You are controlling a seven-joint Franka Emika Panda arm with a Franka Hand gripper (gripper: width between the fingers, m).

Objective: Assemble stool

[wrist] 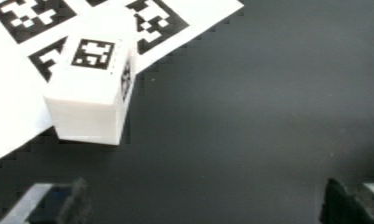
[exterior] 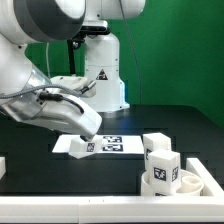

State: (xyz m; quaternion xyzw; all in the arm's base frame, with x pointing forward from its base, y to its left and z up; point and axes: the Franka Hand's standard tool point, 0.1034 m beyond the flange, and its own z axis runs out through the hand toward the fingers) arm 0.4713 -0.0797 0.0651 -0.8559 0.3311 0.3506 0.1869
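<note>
Robotics lab bench, watched from my remote station.
On my exterior feed a big white robot arm (exterior: pixel 40 45) stands at the back of a table (exterior: pixel 190 115) covered in matte black, with a plain green screen (exterior: pixel 180 40) closing off the space behind it. A marker board (exterior: pixel 68 146) printed with black-and-white square tags (exterior: pixel 112 146) lies flat on the table, and the white plastic stool legs (exterior: pixel 158 150) carry the same sort of tags. My wrist feed shows such tags close up against the black surface.

A tagged white leg (wrist: pixel 90 100) lies, seemingly, on the marker board (wrist: pixel 10 95), gripper fingers (wrist: pixel 51 205) spread.
</note>
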